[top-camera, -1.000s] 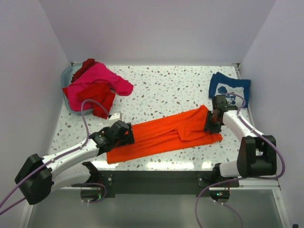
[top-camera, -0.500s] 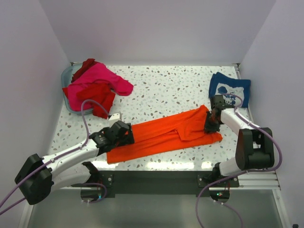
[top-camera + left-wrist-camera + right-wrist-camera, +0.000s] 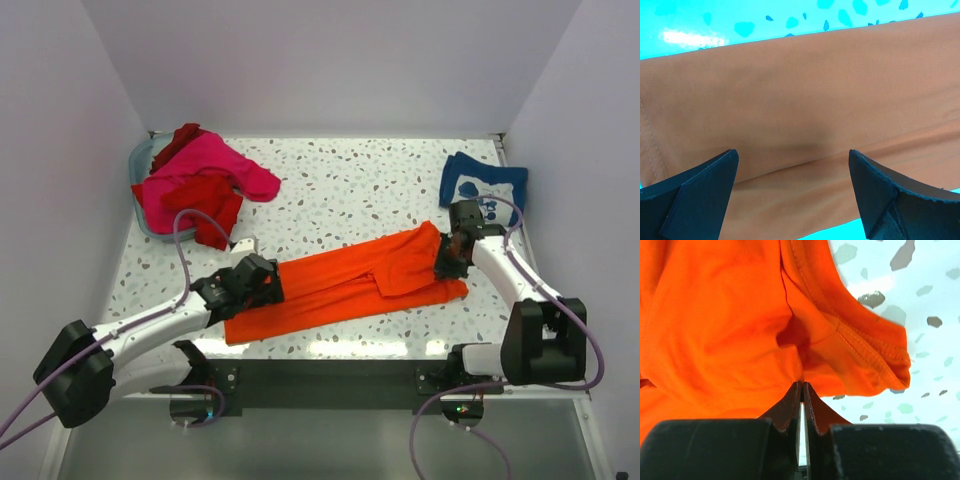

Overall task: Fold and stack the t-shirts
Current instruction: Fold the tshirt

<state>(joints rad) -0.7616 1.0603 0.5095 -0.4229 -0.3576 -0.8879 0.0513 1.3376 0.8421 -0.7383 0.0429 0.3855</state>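
Note:
The orange t-shirt [image 3: 340, 285] lies as a long folded strip across the front of the table. My left gripper [image 3: 262, 285] hangs over its left end. In the left wrist view that gripper [image 3: 792, 155] is wide open, a fingertip [image 3: 715, 170] on either side just above the smooth cloth [image 3: 800, 100]. My right gripper [image 3: 445, 262] is at the strip's right end. In the right wrist view its jaws [image 3: 801, 384] are pinched together on a bunched edge of the orange t-shirt [image 3: 730, 315]. A navy t-shirt [image 3: 483, 187] with white print lies folded at the back right.
A hot pink t-shirt [image 3: 200, 165] and red t-shirts [image 3: 205, 200] spill from a grey-blue basket [image 3: 140, 160] at the back left. Walls close in the table on the left, back and right. Speckled tabletop [image 3: 350, 190] shows between the piles.
The right gripper's jaws have closed on the orange cloth at the strip's right end. The left arm and the shirts have barely moved.

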